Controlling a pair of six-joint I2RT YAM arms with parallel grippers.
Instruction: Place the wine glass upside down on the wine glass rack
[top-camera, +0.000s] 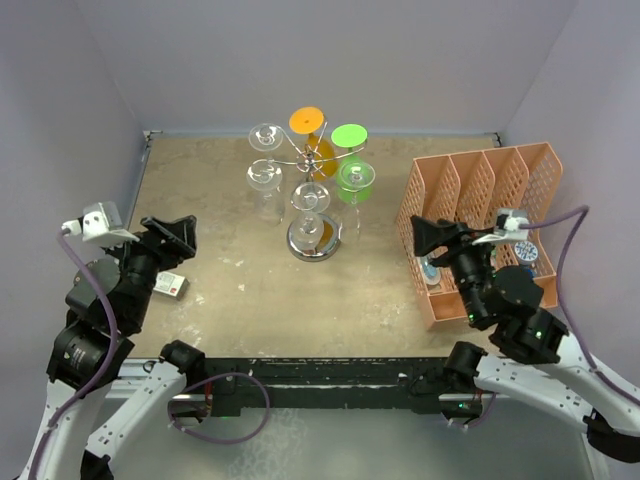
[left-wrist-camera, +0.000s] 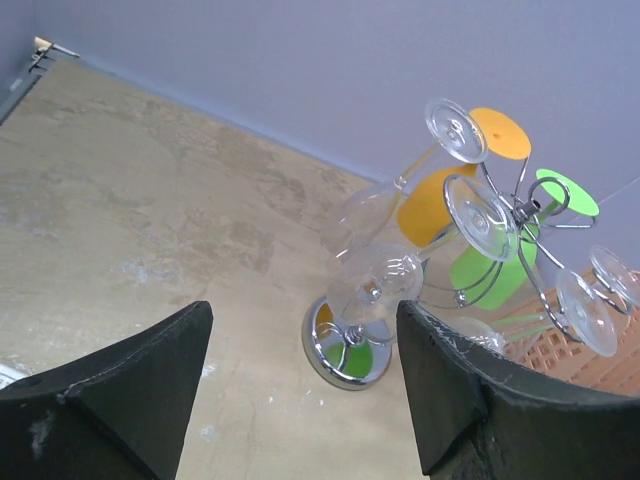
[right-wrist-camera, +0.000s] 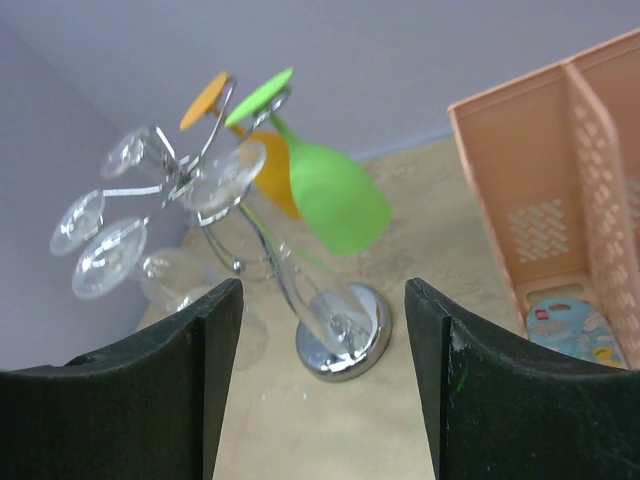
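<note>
The wine glass rack (top-camera: 313, 238), a silver wire stand on a round chrome base, stands at the back middle of the table. Several glasses hang on it upside down: clear ones (top-camera: 263, 178), an orange one (top-camera: 307, 120) and a green one (top-camera: 353, 181). The rack also shows in the left wrist view (left-wrist-camera: 345, 345) and in the right wrist view (right-wrist-camera: 345, 335). My left gripper (top-camera: 170, 235) (left-wrist-camera: 302, 320) is open and empty, well left of the rack. My right gripper (top-camera: 435, 238) (right-wrist-camera: 322, 300) is open and empty, right of the rack. Neither gripper holds a glass.
An orange plastic lattice organiser (top-camera: 480, 190) stands at the right, close beside my right gripper, with small round items (top-camera: 527, 252) in its slots. A small box (top-camera: 173, 285) lies on the table under my left arm. Grey walls close the back and sides.
</note>
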